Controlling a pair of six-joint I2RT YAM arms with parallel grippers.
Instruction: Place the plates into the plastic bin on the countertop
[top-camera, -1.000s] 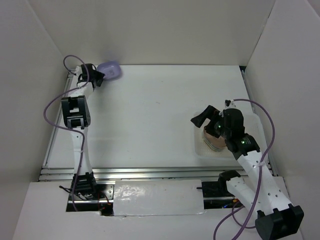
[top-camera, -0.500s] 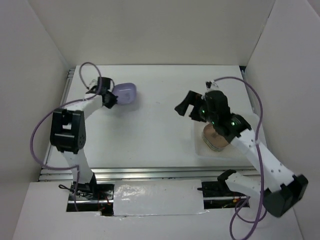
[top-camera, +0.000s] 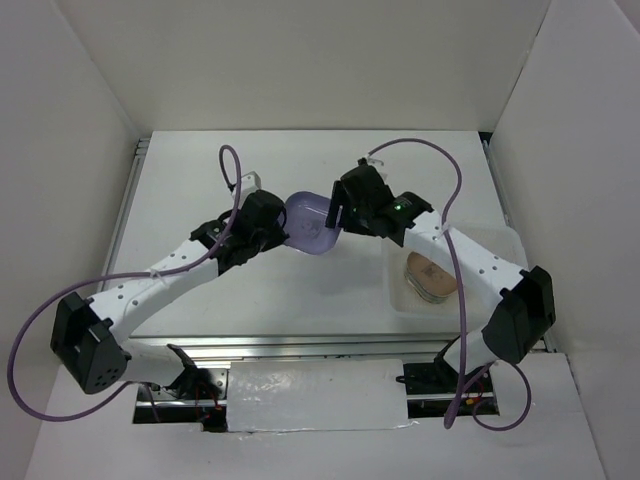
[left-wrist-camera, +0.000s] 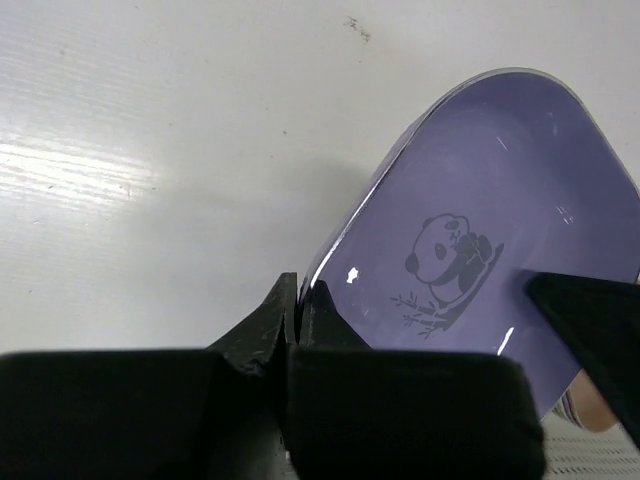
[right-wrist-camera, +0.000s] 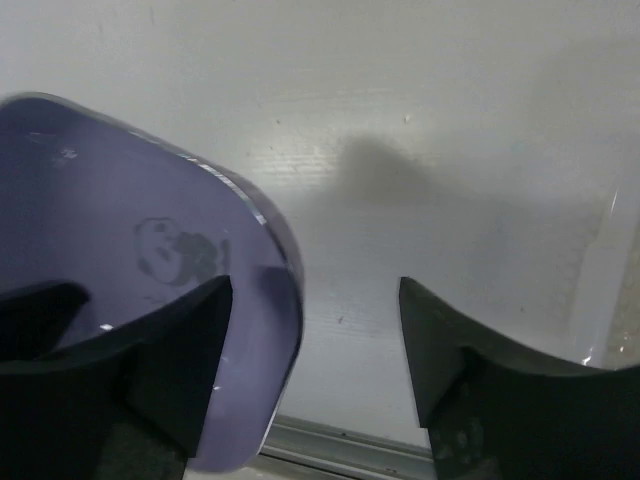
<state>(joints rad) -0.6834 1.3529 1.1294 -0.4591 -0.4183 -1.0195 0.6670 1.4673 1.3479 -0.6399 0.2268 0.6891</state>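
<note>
we find the left fingers (left-wrist-camera: 295, 318) shut on the rim of a purple plate (top-camera: 312, 222), held tilted over mid table (top-camera: 200, 180). the right fingers (top-camera: 340, 205) stand wide apart at its 3 o'clock edge, gripping nothing. a stack of plates (top-camera: 430, 277) lies in the plastic bin (top-camera: 500, 245) at 4 o'clock. we judge the purple plate not yet binned. its only marking is a panda print; no writing.

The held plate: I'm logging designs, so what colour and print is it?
The plate is purple with a dark panda-and-bamboo print; left wrist view shows it best.

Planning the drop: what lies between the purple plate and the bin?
Top view: the right gripper at the purple plate's edge, its arm, and bare countertop.
</note>
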